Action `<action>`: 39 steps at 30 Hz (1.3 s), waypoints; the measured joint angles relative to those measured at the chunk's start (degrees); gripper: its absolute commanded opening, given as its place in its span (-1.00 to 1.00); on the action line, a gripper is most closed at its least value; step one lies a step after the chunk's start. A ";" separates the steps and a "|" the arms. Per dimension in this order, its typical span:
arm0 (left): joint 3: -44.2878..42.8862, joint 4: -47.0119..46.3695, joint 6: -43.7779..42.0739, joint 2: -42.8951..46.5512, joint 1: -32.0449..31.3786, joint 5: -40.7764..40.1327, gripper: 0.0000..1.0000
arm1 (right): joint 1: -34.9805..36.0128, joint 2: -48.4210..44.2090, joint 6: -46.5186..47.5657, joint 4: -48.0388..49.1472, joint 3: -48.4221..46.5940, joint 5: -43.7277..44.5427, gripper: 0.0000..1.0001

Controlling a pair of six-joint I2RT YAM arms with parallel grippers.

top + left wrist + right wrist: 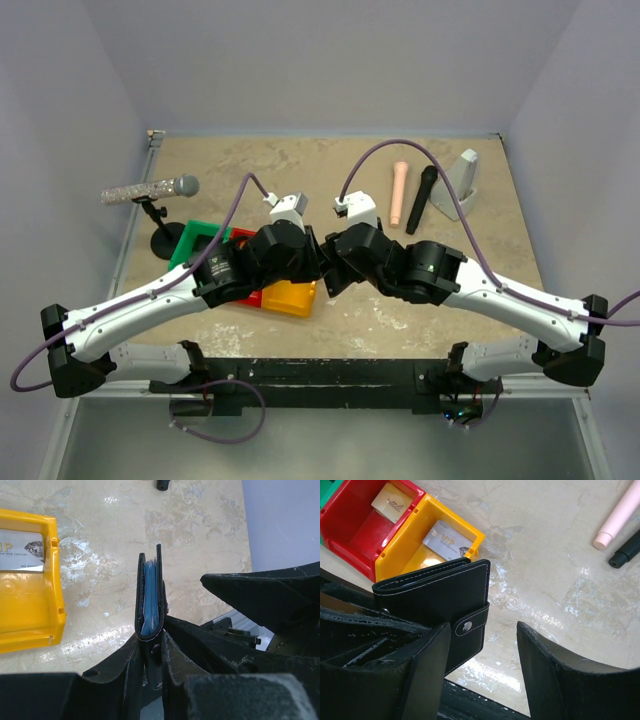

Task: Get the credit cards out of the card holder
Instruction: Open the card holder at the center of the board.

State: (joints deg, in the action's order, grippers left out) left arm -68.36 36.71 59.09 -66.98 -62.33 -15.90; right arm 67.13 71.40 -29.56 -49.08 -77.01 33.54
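The black card holder (151,597) stands on edge and nearly closed, its blue-grey inner faces showing. My left gripper (152,647) is shut on its lower edge and holds it above the table. In the right wrist view the card holder (432,592) shows its black outer face and snap tab (468,625). My right gripper (482,667) is open right beside it, its left finger against the tab side and nothing between the jaws. A silvery grey card (447,540) lies in the yellow bin (470,532). A tan card (392,502) lies in the red bin (350,527). The dark card is hidden.
The joined green (200,240), red and yellow (290,298) bins sit under the left arm. A microphone on a stand (150,190) is at the far left. A pink stick (400,195), a black marker (422,200) and a grey wedge (465,180) lie at the back right.
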 measured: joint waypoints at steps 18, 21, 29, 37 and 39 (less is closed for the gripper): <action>0.09 0.81 0.35 0.57 0.07 0.26 -1.00 | 0.22 4.37 -2.34 -4.17 -4.15 0.11 -0.08; 0.44 1.01 0.35 0.87 0.07 0.22 -1.00 | 0.46 5.38 -2.56 -4.74 -4.87 0.15 -0.18; 0.74 1.18 0.35 1.01 0.07 0.24 -1.00 | 0.74 6.84 -2.86 -5.35 -5.70 0.02 -0.39; 0.76 1.07 0.35 1.01 0.07 0.26 -1.00 | 0.85 7.56 -3.10 -5.33 -6.08 -0.20 -0.72; 0.76 1.09 0.35 1.01 0.07 0.24 -1.00 | 0.96 7.87 -3.10 -5.31 -6.29 -0.24 -0.80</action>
State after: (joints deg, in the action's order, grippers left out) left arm -67.59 37.80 59.44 -65.98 -62.26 -15.66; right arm 68.10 79.26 -32.67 -54.39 -83.31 33.30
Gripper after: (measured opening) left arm 0.216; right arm 0.154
